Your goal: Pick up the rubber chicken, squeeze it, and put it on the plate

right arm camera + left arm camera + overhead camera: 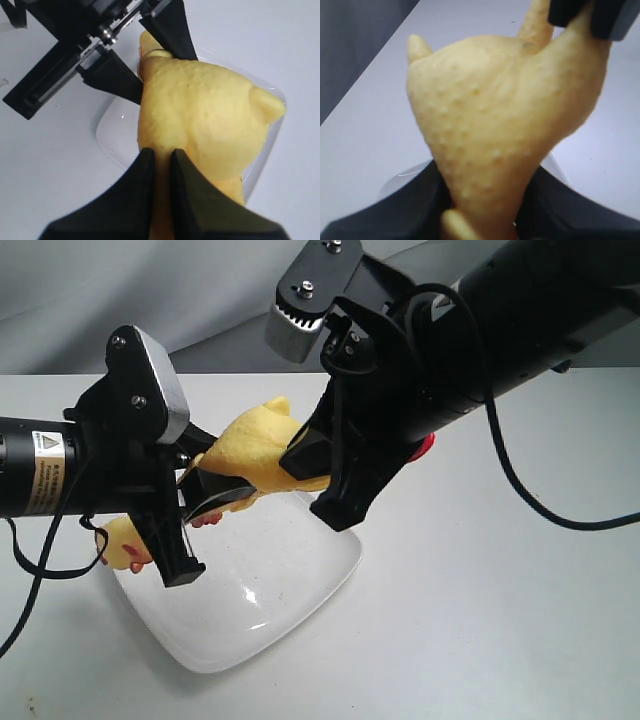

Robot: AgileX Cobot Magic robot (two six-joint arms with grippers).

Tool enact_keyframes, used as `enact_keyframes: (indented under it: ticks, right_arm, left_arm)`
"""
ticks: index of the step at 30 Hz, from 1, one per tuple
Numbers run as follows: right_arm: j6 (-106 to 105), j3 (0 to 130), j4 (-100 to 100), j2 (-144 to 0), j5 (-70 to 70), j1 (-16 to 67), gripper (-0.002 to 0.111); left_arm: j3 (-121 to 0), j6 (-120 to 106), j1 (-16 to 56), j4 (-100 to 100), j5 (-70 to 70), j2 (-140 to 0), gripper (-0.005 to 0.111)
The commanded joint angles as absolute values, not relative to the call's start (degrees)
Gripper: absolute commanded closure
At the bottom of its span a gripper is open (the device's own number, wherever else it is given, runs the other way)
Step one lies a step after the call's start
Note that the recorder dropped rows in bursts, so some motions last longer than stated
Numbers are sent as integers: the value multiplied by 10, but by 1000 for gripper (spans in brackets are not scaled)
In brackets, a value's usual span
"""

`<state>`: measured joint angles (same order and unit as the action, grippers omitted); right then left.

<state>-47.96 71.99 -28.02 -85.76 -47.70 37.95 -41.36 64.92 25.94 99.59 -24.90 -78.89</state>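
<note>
The yellow rubber chicken [255,440] hangs stretched in the air above the white plate [300,580], held by both grippers. My left gripper [215,490] is shut on its narrow part next to a bit of red. A foot droops past the plate's left edge. My right gripper [305,465] is shut on the other end of the body. A red bit [425,447] pokes out behind the right arm. In the left wrist view the bumpy body [495,115] fills the frame and narrows into my left gripper [485,220]. The right wrist view has my right gripper [162,160] pinching a thin fold of the chicken [200,110] over the plate [112,135].
The plate rests on a white table [500,620] with a grey backdrop behind. A black cable [520,480] loops down from the right arm over the table. Another cable hangs off the left arm at the table's left edge.
</note>
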Motion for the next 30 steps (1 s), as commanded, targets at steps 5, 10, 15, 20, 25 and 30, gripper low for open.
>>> enact_keyframes:
  ticks: [5, 10, 15, 20, 25, 30]
  right_arm:
    - [-483, 718, -295, -856, -457, 382, 108]
    - [-483, 718, -295, -856, -457, 382, 108]
    - [-483, 718, -295, -856, -457, 382, 108]
    - [-484, 718, -295, -856, -457, 382, 108]
    - [-484, 718, -295, -856, -455, 382, 108]
    - [-484, 718, -295, -856, -455, 382, 108]
  left_arm:
    - [-417, 662, 263, 951, -286, -787, 3]
    - [-417, 663, 263, 951, -286, -787, 3]
    - [-417, 671, 263, 951, -285, -787, 36]
    - [-417, 674, 263, 974, -288, -787, 106]
    - [-417, 676, 263, 982, -287, -787, 105]
    - [-417, 677, 263, 982, -282, -787, 105]
